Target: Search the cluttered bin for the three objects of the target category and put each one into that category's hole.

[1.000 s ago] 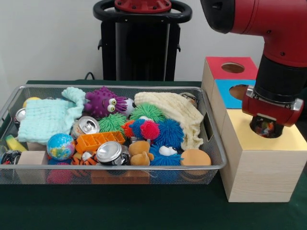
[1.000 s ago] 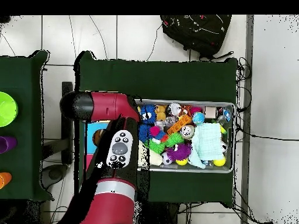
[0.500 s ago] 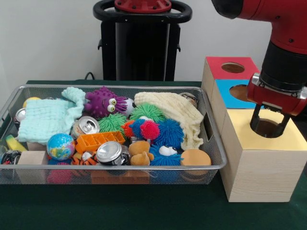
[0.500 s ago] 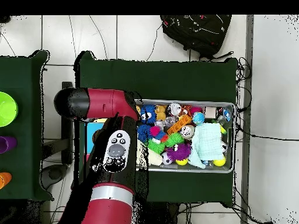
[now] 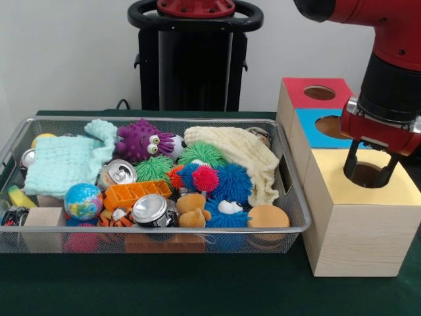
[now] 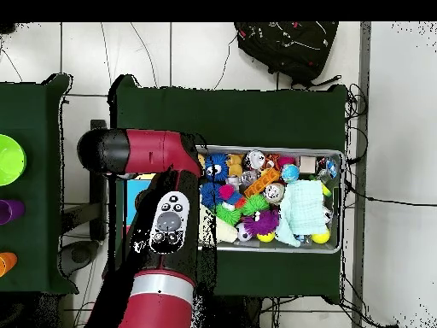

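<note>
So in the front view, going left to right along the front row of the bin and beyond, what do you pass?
Globe ball → silver can → brown plush toy → tan round sponge → yellow-topped box, with the open hand over its hole.

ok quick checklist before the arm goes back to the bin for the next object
1. Pincer open and empty: ok, fingers spread, nothing between them.
2. Pincer clear of the yellow-topped box: not yet, tips hang inside its hole.
3. Hole unblocked: ok, it looks dark and clear.
4. Path to the wire bin: ok, nothing stands between them.
5. Next target exposed: cannot tell, the toys are piled together and the category is unclear.
</note>
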